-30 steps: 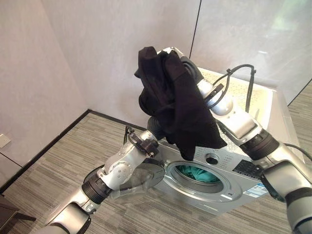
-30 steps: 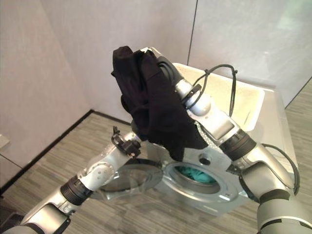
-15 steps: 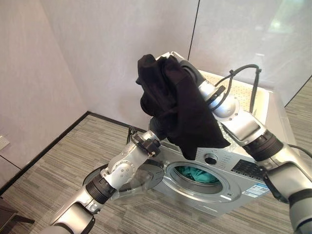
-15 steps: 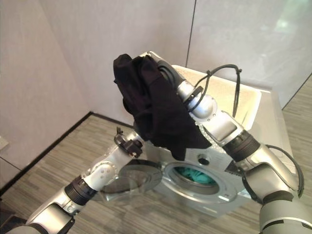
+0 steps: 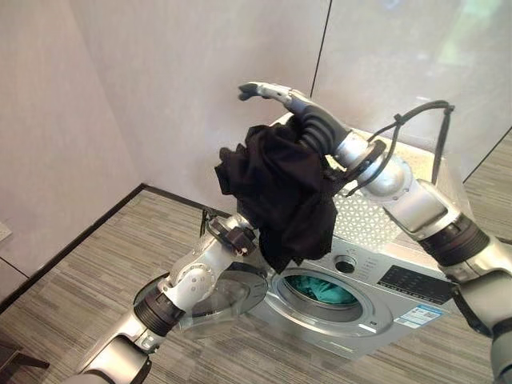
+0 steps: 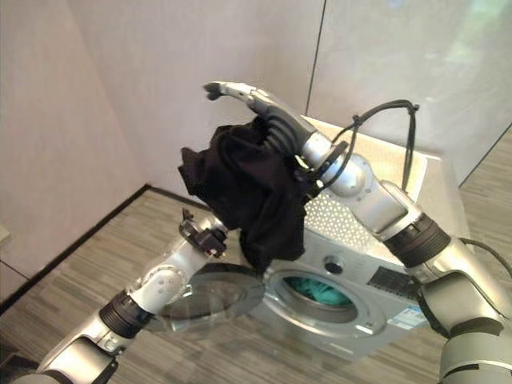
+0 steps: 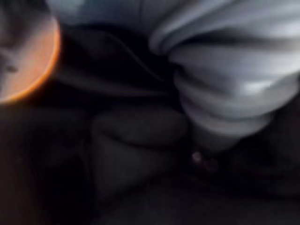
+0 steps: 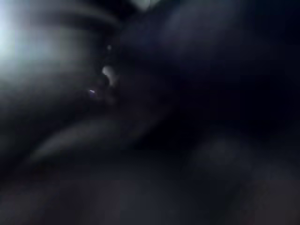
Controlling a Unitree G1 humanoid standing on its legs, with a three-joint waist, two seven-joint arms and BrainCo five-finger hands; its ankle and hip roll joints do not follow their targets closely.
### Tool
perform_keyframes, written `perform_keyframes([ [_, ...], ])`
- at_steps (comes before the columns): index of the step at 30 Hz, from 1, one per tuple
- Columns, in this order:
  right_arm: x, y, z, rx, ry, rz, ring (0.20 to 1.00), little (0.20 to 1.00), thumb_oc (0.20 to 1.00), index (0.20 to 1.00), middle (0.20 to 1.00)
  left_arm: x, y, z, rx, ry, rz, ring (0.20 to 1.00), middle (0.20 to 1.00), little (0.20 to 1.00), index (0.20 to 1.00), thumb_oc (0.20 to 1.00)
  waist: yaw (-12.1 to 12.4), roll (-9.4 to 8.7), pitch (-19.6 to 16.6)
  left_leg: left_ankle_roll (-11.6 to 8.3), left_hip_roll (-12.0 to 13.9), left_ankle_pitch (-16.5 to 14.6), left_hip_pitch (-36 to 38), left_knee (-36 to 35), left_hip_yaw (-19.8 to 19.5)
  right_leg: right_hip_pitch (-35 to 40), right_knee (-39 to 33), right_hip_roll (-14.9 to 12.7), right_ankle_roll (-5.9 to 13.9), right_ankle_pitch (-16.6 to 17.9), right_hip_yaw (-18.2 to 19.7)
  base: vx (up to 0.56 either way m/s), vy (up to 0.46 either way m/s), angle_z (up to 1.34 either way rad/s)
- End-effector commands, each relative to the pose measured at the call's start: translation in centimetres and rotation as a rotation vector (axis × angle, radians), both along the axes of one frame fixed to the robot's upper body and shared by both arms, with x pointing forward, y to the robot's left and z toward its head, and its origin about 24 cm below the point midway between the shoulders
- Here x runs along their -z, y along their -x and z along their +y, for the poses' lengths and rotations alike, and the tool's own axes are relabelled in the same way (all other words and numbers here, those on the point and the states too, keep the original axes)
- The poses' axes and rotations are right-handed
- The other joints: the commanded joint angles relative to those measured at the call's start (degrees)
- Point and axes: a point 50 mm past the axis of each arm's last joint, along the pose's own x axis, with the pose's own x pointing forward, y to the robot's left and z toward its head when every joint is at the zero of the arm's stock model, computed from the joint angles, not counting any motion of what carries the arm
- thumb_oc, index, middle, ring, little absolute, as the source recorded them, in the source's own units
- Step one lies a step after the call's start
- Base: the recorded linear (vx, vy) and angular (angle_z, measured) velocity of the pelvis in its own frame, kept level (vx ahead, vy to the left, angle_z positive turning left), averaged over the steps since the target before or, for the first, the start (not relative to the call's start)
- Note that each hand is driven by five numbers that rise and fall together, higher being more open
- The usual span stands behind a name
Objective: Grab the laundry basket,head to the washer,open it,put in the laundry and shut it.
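Door [image 5: 228,292] of the washer [image 5: 376,280], round and glassy, stands swung open toward the near left, and the drum holds a teal cloth [image 5: 320,288]. Above the opening a black garment [image 5: 280,192] hangs bunched, its long axis running downward, its lower end just over the drum mouth. Left hand [image 5: 250,232] is buried behind the garment; I cannot tell its fingers. Farther up, the right hand [image 5: 280,96] shows its fingers straight and spread, the garment draped below its wrist.
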Motion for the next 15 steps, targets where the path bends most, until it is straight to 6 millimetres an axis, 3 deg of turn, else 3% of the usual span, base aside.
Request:
perform_keyframes([
  [1, -2.3, -0.4, -2.9, 0.153, 0.005, -0.144, 1.000, 1.000, 1.000, 1.000, 1.000, -4.5, 0.0, 1.2, -0.034, 0.064, -0.243, 0.200, 0.200, 0.200, 0.200, 0.200, 0.70, -1.49, -1.64, -0.64, -0.52, 0.84, 0.05, 0.02, -3.27, 2.07, 0.75, -1.97, 2.91, -0.43, 1.68, 0.00, 0.000, 0.00],
  [9, -3.4, 0.0, -5.2, 0.273, 0.023, -0.273, 1.000, 1.000, 1.000, 1.000, 1.000, -4.0, 0.1, 2.1, -0.044, 0.072, -0.223, 0.200, 0.200, 0.200, 0.200, 0.200, 0.23, -1.31, -1.64, -0.23, -1.01, 0.50, 0.20, 0.10, -3.22, 2.07, 0.78, -2.28, 3.16, -0.26, 1.98, 0.00, 0.000, 0.00],
  [15, -5.3, 0.2, -6.7, 0.362, 0.045, -0.382, 1.000, 1.000, 1.000, 1.000, 1.000, -4.1, 0.0, 1.0, -0.008, 0.191, -0.182, 0.200, 0.200, 0.200, 0.200, 0.200, -0.70, -1.93, -2.05, 0.21, -1.60, -0.19, 0.64, 0.18, -2.94, 2.09, 0.91, -2.72, 3.52, -0.07, 2.74, 0.00, 0.043, -0.01],
])
